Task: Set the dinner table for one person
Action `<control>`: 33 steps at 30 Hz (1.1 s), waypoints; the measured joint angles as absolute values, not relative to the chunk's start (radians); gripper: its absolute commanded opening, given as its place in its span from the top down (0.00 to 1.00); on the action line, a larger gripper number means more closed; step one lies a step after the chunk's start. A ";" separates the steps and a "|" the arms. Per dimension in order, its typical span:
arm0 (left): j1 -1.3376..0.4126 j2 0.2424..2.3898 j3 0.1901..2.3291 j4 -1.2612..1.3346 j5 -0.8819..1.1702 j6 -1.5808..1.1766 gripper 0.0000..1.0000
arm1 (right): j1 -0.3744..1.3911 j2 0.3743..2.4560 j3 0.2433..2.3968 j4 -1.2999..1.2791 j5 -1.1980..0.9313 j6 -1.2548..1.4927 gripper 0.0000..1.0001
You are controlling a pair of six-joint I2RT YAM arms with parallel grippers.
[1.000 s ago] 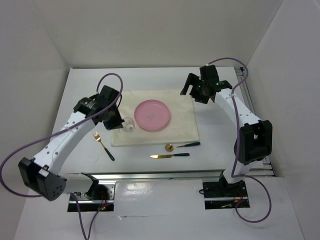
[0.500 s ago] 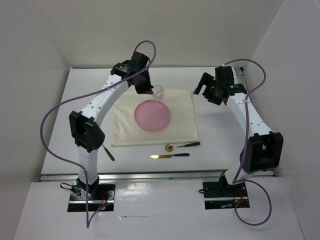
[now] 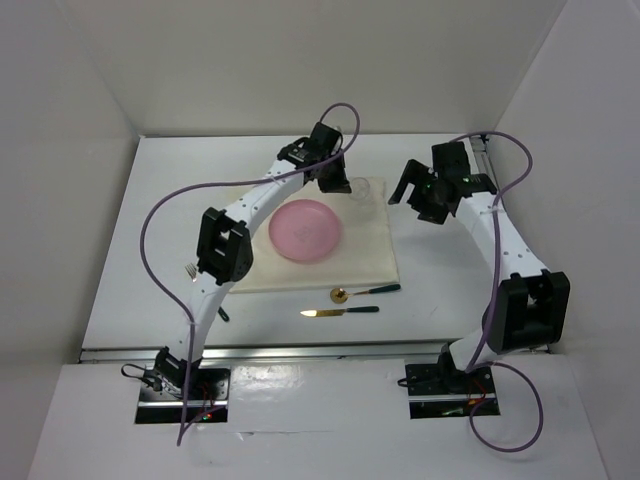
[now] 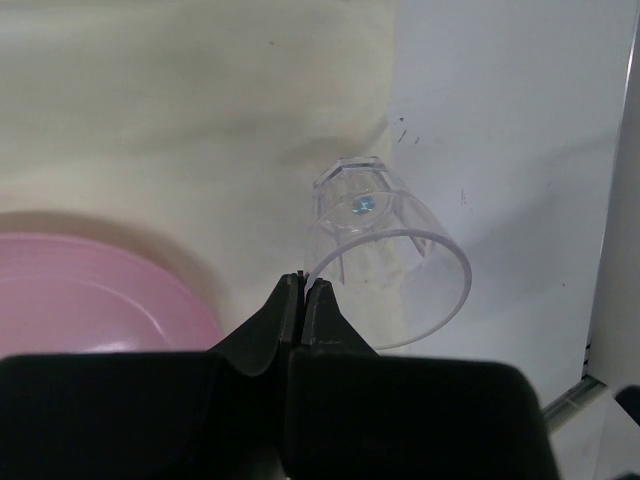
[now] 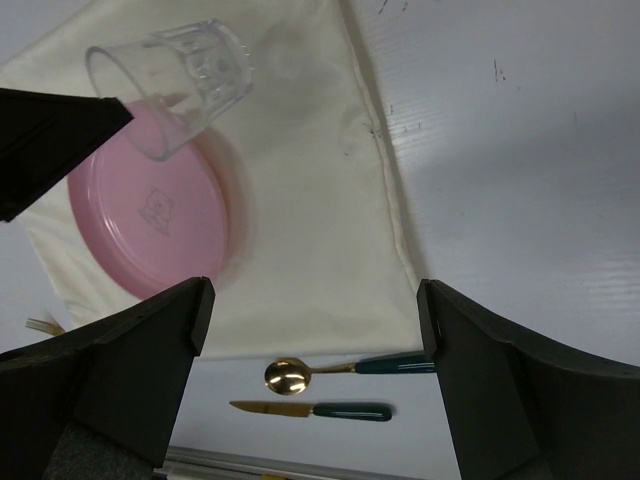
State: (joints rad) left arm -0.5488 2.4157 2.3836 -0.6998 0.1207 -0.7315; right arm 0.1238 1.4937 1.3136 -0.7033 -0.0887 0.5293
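Note:
My left gripper [image 3: 338,182] is shut on the rim of a clear drinking glass [image 3: 360,188] and holds it tilted over the far right corner of the cream placemat [image 3: 365,240]. In the left wrist view the jaws [image 4: 303,285] pinch the glass [image 4: 385,255] rim. A pink plate [image 3: 305,228] sits on the placemat, which lies on the white dinner table [image 3: 180,190]. My right gripper [image 3: 420,192] is open and empty, hovering right of the glass. The right wrist view shows the glass [image 5: 175,85], plate [image 5: 150,215], and my open right gripper [image 5: 315,290].
A gold spoon [image 3: 365,291] and a gold knife [image 3: 340,312], both with dark green handles, lie on the table in front of the placemat. A gold fork [image 3: 190,270] lies left of the placemat, partly hidden by my left arm. White walls enclose the table.
My left arm has carried the glass from the placemat's near left side, along its far edge, to its far right corner. My right gripper has shifted a little to the right.

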 measured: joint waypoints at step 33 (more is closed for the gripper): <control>-0.604 2.551 2.460 -0.660 -0.061 -0.701 0.31 | 0.117 1.407 1.262 -0.762 -0.082 0.530 0.04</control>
